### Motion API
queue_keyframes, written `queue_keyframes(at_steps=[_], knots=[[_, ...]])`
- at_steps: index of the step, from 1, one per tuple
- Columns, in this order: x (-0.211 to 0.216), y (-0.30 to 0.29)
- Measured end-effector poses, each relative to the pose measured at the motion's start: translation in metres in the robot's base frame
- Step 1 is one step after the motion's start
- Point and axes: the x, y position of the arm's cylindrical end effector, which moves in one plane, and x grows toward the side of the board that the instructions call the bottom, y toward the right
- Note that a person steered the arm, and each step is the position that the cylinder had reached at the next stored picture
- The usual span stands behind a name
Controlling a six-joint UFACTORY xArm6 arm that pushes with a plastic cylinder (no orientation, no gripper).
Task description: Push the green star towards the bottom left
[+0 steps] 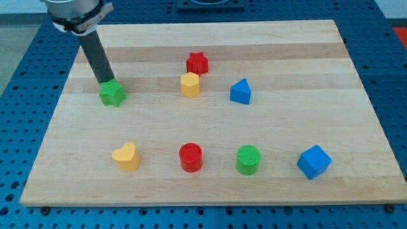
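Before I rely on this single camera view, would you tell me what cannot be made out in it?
- My tip: its very end meets the green star at the star's upper-left edge; whether they touch cannot be told.
- The arm above the rod: cut off by the view's top edge.
- The red star: its lower part is hidden by the yellow block in front.

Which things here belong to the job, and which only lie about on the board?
Belong to the job:
- green star block
- my tip, touching the star's upper left edge

Only lying about:
- red star block
- yellow block
- blue block
- yellow heart block
- red cylinder
- green cylinder
- blue cube
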Motion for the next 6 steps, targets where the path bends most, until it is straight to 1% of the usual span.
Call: queue_keyframes(at_steps=[1, 2, 3, 4, 5, 6], knots=[[-0.011, 0.008], [-0.015, 0.042], [-0.009, 0.054], [-0.009, 0.050], [-0.007, 0.031], [0.007, 0.014]])
